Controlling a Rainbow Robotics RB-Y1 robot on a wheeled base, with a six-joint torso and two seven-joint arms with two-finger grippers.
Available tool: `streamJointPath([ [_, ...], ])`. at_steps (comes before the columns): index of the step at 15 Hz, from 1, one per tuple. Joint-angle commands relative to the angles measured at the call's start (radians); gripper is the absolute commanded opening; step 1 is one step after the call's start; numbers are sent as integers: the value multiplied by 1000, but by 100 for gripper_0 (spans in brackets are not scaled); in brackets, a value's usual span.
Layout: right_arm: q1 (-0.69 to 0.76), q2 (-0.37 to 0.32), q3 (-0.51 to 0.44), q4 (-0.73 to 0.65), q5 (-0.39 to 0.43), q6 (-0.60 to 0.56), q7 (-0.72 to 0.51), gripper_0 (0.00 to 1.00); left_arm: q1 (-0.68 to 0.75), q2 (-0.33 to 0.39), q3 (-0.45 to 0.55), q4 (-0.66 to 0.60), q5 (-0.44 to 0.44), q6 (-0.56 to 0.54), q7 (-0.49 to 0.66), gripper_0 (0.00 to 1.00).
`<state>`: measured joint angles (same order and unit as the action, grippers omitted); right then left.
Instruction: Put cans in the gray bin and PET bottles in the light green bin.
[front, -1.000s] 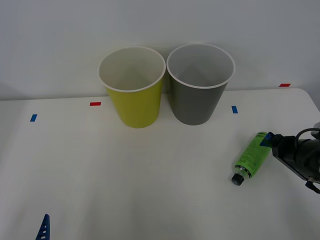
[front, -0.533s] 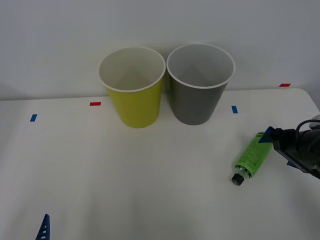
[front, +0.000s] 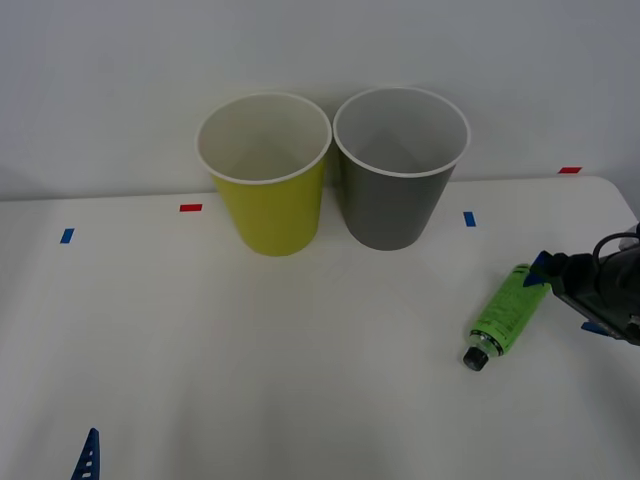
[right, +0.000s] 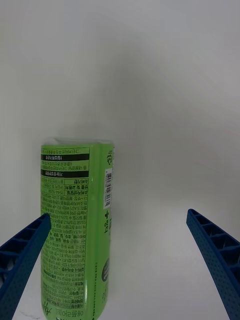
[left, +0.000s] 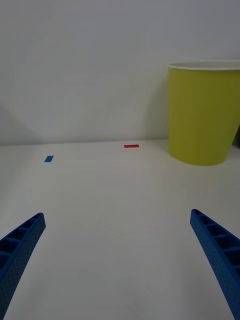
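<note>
We're lining up the right gripper (right: 120, 260), fingers wide, at the far end of the PET bottle (front: 505, 314) lying right of the bins; next straddle it, close, carry to the light green bin (front: 268, 185); left gripper (left: 117, 265) wide, idle near-left

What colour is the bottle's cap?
Black, on the PET bottle with the bright green label; best seen in the front view.
</note>
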<state>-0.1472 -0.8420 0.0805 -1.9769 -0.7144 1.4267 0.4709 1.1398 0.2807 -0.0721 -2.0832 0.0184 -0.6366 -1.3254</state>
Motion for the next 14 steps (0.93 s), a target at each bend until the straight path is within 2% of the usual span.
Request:
streamJointPath([
  [1, 0, -16, 1, 39, -39, -25, -18, 94, 0, 0, 0, 0, 0, 0, 0, 100],
  [5, -3, -34, -1, 66, -73, -60, -44, 94, 0, 0, 0, 0, 0, 0, 0, 100],
  [11, -22, 3, -19, 66, -120, -114, -47, 94, 0, 0, 0, 0, 0, 0, 0, 100],
  [12, -22, 3, -21, 66, -122, -117, -43, 100, 0, 0, 0, 0, 0, 0, 0, 100],
  [14, -23, 0, -19, 78, -132, -117, -35, 100, 0, 0, 0, 0, 0, 0, 0, 100],
])
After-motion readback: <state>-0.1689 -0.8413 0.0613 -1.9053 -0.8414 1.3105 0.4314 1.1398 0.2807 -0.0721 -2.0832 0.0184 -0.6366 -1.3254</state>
